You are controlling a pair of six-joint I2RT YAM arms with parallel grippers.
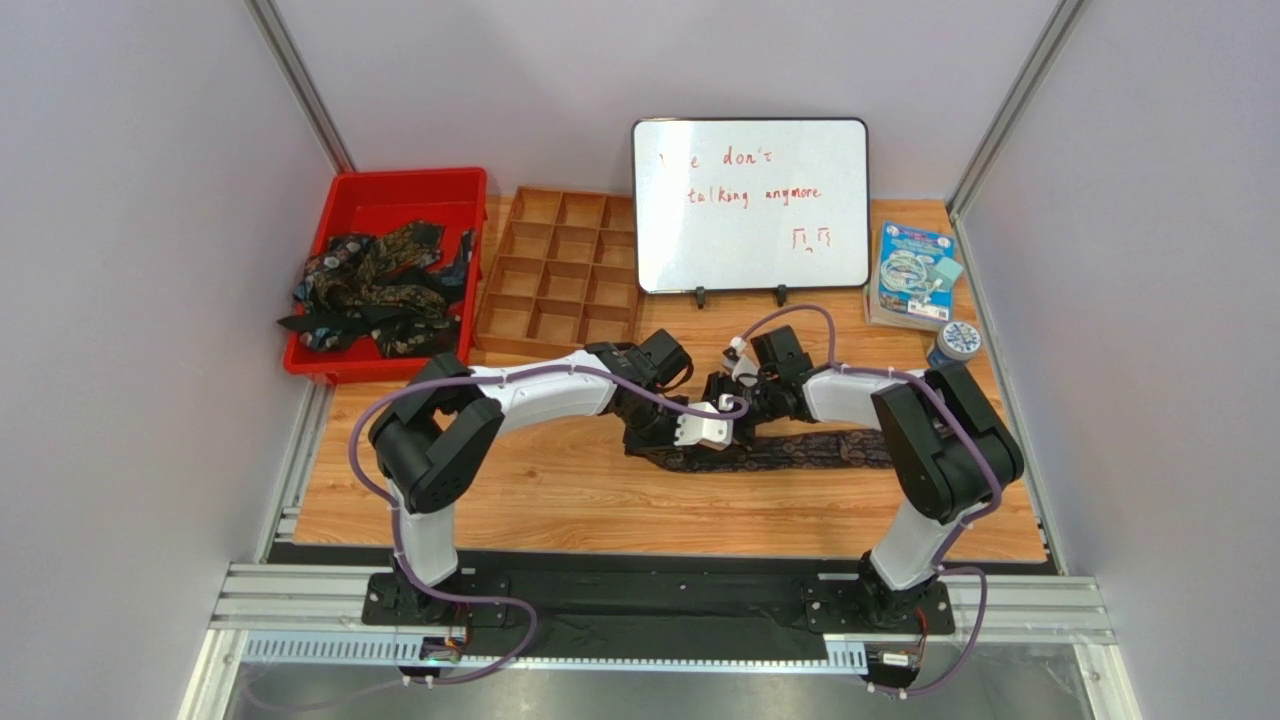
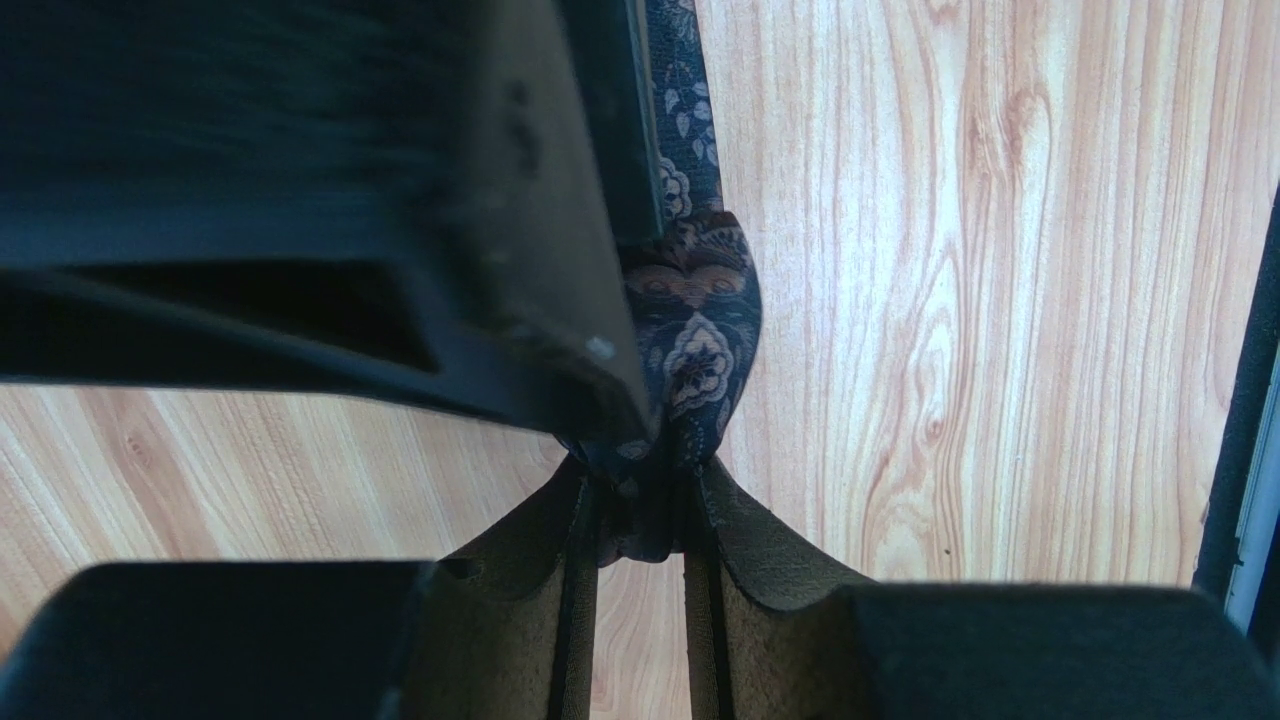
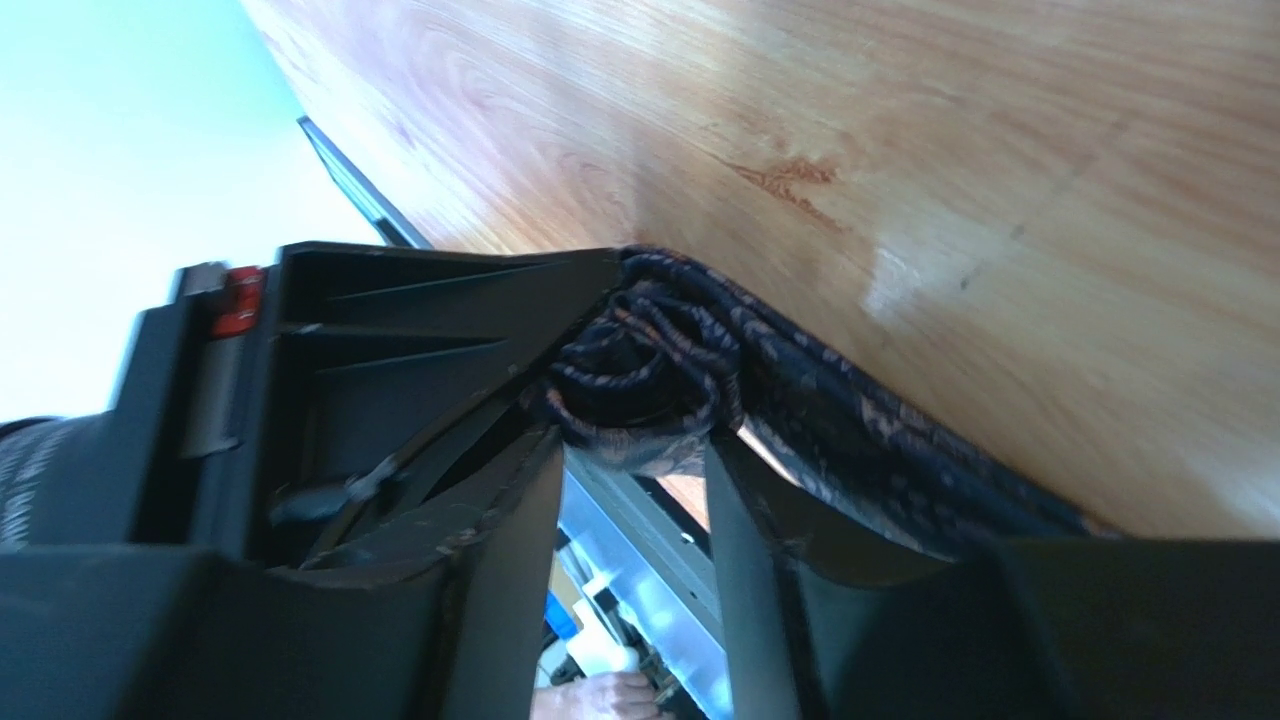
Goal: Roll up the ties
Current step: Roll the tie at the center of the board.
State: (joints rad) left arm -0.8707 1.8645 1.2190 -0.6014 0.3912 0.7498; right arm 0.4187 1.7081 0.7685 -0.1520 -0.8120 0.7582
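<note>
Tie location: one tie (image 1: 819,449) lies flat along the worktop (image 1: 571,480) in front of the arms. Its rolled end (image 3: 646,368) sits where the two tools meet.
Other ties: a heap of ties (image 1: 376,285) fills the red bin (image 1: 398,180) at the far left.
Left tool (image 2: 643,480): clamped on the tie, with a bulge of patterned cloth pinched between its pads.
Right tool (image 3: 634,443): jaws apart, with the coil at their tips and a gap showing between the fingers, so it is not gripping.
Handling: judged light, soft and limp, probably slick. The coil will likely spring loose if nothing pins it.
Where to hold: across the coil's flat sides, squeezing the layers together. The free length is best left lying on the worktop so that it feeds in straight.
Hidden: the overhead view buries the coil under both wrists. How many turns are wound, and whether the edges are aligned, cannot be told.
Cut off: the tie's far end is partly behind the right arm.
</note>
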